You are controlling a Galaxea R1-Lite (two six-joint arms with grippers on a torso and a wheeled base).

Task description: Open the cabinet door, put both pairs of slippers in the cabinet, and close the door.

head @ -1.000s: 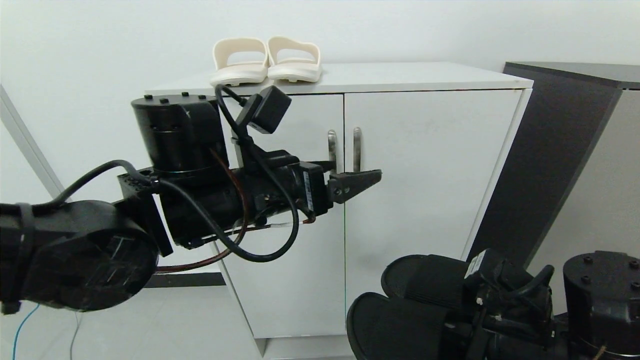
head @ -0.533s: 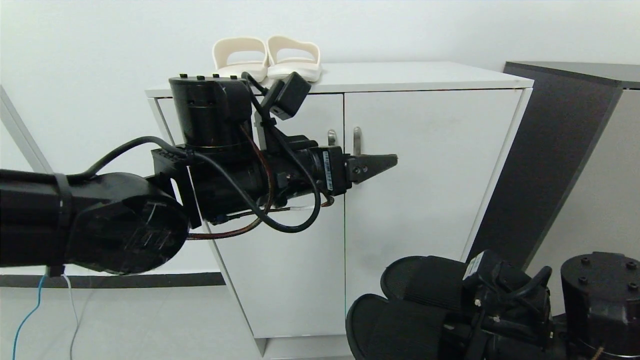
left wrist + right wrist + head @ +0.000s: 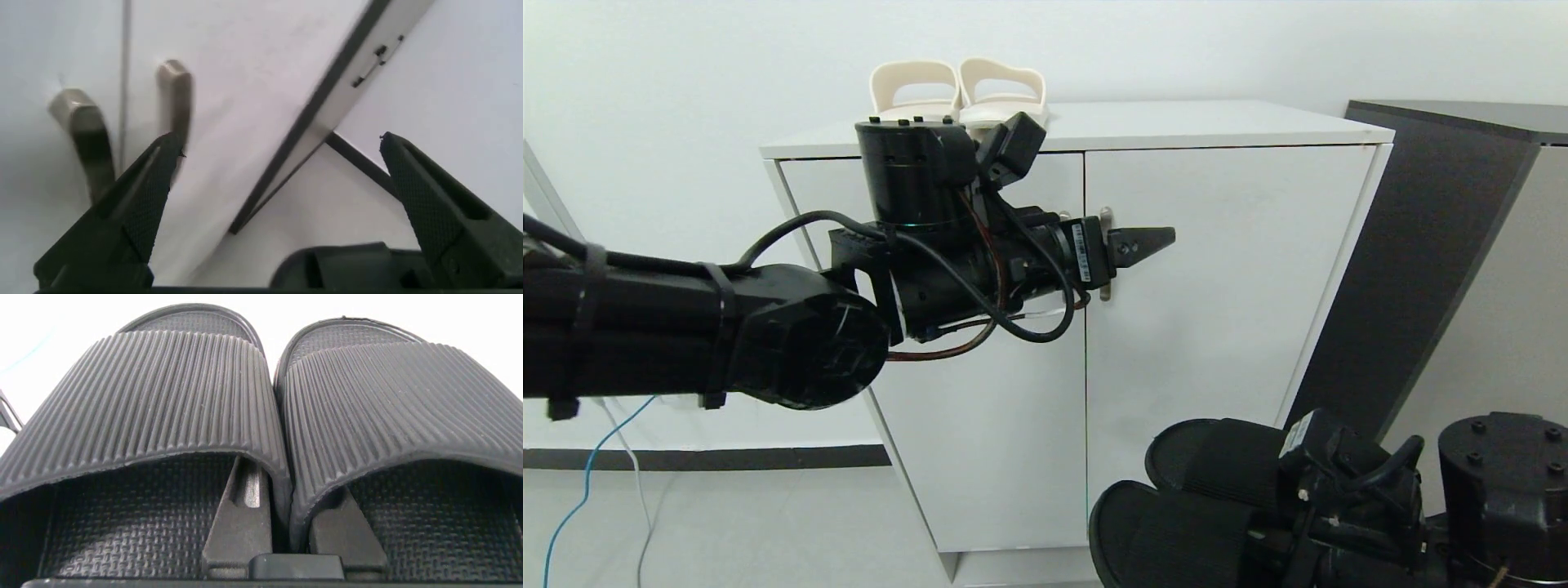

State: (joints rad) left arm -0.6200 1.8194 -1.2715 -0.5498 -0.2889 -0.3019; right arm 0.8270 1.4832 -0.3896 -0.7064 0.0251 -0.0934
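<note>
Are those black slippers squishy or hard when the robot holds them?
Probably a bit squishy: the black slippers have thick ribbed straps that look like soft foam. Likely light too, since the right end effector holds both pinched together. Their bumpy footbeds probably stop them slipping.

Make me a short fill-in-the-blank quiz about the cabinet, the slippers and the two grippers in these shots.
1. The cream slippers lie on ____ of the cabinet.
2. The pair of slippers in the right gripper is coloured ____.
3. Both cabinet doors are ____.
4. The left gripper, near the door handles, has its fingers ____.
Missing words: top; black; closed; open.
</note>
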